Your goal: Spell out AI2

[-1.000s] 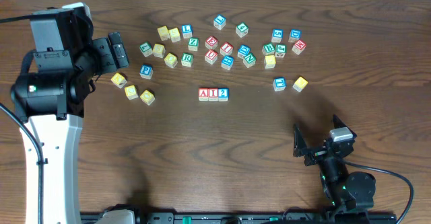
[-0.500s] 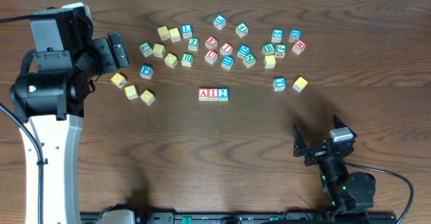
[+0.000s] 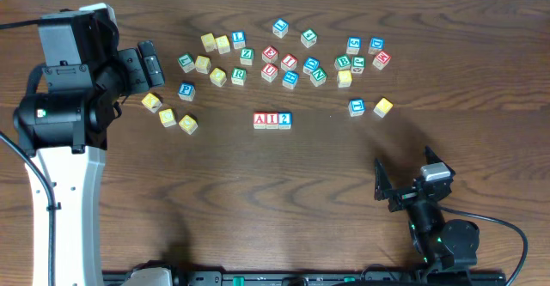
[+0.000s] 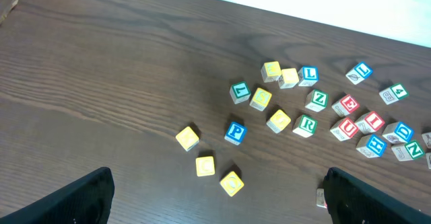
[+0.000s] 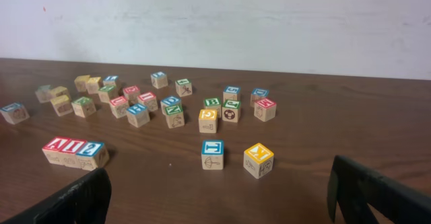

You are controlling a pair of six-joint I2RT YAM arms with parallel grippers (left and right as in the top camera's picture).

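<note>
Three blocks stand touching in a row at the table's middle: a red A block (image 3: 260, 120), a red I block (image 3: 272, 120) and a blue 2 block (image 3: 284, 120). The row also shows at the left of the right wrist view, with the 2 block (image 5: 90, 153) at its right end. My left gripper (image 3: 148, 61) is open and empty at the far left, apart from the row. My right gripper (image 3: 404, 176) is open and empty near the front right. In the wrist views the left gripper (image 4: 215, 200) and right gripper (image 5: 219, 197) hold nothing.
Several loose letter blocks lie scattered across the back of the table (image 3: 284, 54). Three yellow blocks (image 3: 168, 114) lie near the left arm. A blue T block (image 3: 357, 107) and a yellow block (image 3: 383, 106) lie right of the row.
</note>
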